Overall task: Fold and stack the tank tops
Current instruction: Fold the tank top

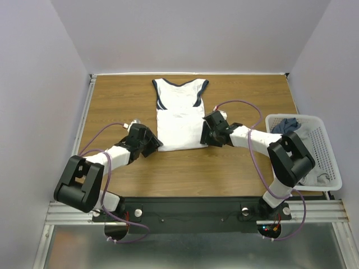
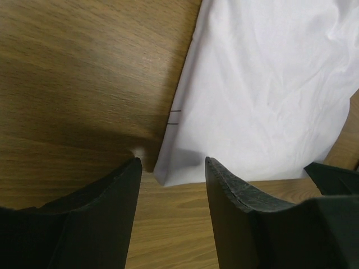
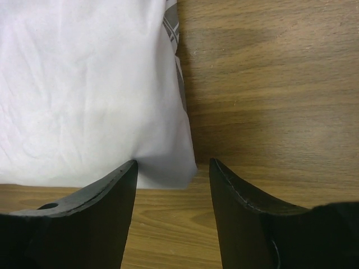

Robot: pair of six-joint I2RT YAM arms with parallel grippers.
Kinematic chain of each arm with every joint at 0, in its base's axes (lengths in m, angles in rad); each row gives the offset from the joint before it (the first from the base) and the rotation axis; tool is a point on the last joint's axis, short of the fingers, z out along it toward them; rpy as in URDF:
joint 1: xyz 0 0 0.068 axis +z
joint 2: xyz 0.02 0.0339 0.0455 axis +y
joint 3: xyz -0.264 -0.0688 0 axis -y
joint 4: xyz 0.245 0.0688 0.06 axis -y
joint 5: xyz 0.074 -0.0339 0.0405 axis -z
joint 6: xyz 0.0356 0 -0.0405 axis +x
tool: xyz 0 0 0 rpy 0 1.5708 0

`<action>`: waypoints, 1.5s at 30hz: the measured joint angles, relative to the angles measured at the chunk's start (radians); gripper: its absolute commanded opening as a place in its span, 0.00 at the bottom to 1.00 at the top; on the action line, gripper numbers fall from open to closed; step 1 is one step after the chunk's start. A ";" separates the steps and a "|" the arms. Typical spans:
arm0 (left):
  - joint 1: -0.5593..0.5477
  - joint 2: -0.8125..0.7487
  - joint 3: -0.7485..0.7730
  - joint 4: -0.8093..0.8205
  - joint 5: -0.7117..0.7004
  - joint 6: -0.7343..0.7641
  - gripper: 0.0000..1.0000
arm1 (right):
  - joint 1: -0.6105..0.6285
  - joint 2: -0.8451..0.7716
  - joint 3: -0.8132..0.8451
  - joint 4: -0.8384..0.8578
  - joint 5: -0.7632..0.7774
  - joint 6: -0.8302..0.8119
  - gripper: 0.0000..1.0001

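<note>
— Where is the white tank top point(image 1: 179, 112) lying?

— It is lying flat in the middle of the wooden table point(image 1: 112, 101). Its navy-edged neckline is pointing to 12 o'clock and its hem is facing 6 o'clock, toward the arm bases. It is showing a plain white side.

— What is the left gripper point(image 1: 154, 143) doing?

— It is sitting at the hem's 7 o'clock corner. In its wrist view the left gripper point(image 2: 173, 162) is holding its fingers apart. The corner of the cloth is lying in the gap between them, and the rest is spreading away toward 1 o'clock. Nothing is being clamped. I cannot tell whether the finger at 3 o'clock is touching the fabric.

— And the right gripper point(image 1: 205, 136)?

— It is sitting at the hem's 5 o'clock corner, mirroring the other. From its own camera the right gripper point(image 3: 173, 162) is also standing open. The cloth corner is resting between the tips, and the shirt is running off toward 11 o'clock. A strip of grey pattern point(image 3: 171, 22) is peeking out along the side edge.

— Is anything else showing?

— A white mesh basket point(image 1: 331, 159) is standing at the table's 3 o'clock side, well apart from the shirt. A dark blue garment point(image 1: 287, 125) is lying bunched in its far corner.
</note>
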 measured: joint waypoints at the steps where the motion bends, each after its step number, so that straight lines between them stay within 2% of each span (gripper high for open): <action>1: 0.000 0.005 -0.003 0.014 0.004 -0.005 0.57 | 0.000 0.003 -0.001 0.005 0.000 0.003 0.57; 5: -0.001 0.027 -0.005 0.053 0.008 -0.014 0.51 | 0.000 0.017 -0.003 0.021 -0.003 0.012 0.53; 8: -0.010 0.044 -0.005 0.073 0.008 -0.014 0.42 | 0.000 0.021 -0.019 0.036 -0.005 0.018 0.40; 9: -0.013 0.050 -0.005 0.079 0.008 -0.016 0.31 | 0.000 0.024 -0.023 0.038 -0.006 0.019 0.33; 10: -0.019 0.057 -0.005 0.085 0.007 -0.015 0.26 | 0.000 0.028 -0.025 0.041 -0.005 0.019 0.22; 12: -0.030 0.069 -0.004 0.089 0.006 -0.012 0.13 | 0.000 0.028 -0.028 0.048 -0.009 0.019 0.14; 15: -0.047 0.087 0.005 0.089 0.009 -0.012 0.00 | 0.000 0.027 -0.034 0.059 -0.010 0.017 0.08; 18: -0.067 0.094 0.020 0.068 0.005 -0.013 0.00 | 0.000 0.012 -0.055 0.069 -0.011 0.006 0.04; 26: -0.145 0.026 0.022 -0.088 0.005 -0.025 0.00 | 0.026 -0.161 -0.222 0.040 -0.056 0.011 0.04; 35: -0.205 -0.137 -0.036 -0.309 0.026 -0.047 0.00 | 0.246 -0.365 -0.401 -0.051 -0.075 0.170 0.04; 39: -0.208 -0.195 -0.050 -0.399 0.037 -0.049 0.00 | 0.362 -0.400 -0.422 -0.080 -0.078 0.261 0.05; 41: -0.208 -0.208 -0.057 -0.433 0.050 -0.048 0.02 | 0.410 -0.401 -0.422 -0.094 -0.077 0.304 0.14; 42: -0.208 -0.212 -0.059 -0.454 0.058 -0.047 0.14 | 0.435 -0.402 -0.422 -0.102 -0.077 0.321 0.21; 43: -0.208 -0.215 -0.059 -0.469 0.064 -0.043 0.21 | 0.449 -0.403 -0.421 -0.112 -0.077 0.336 0.40; 45: -0.208 -0.219 -0.047 -0.510 0.068 -0.026 0.38 | 0.461 -0.410 -0.420 -0.137 -0.070 0.354 0.58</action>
